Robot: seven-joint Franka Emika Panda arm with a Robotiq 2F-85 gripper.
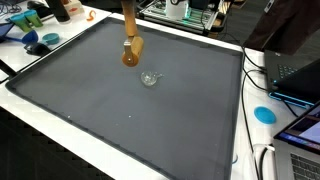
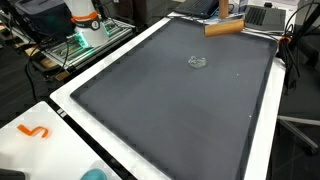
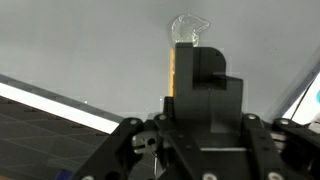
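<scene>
In the wrist view my gripper stands in the middle with its black fingers about half open. An orange-brown edge of a wooden roller shows along their left side. Both exterior views show that orange-brown roller just above the far part of the dark grey mat; the gripper itself is hard to make out there. A small clear, glassy object lies on the mat a short way beyond the fingertips, apart from the roller.
The mat lies on a white table. A blue disc and laptops sit at one side. Blue and orange clutter lies at a corner. An equipment rack stands alongside.
</scene>
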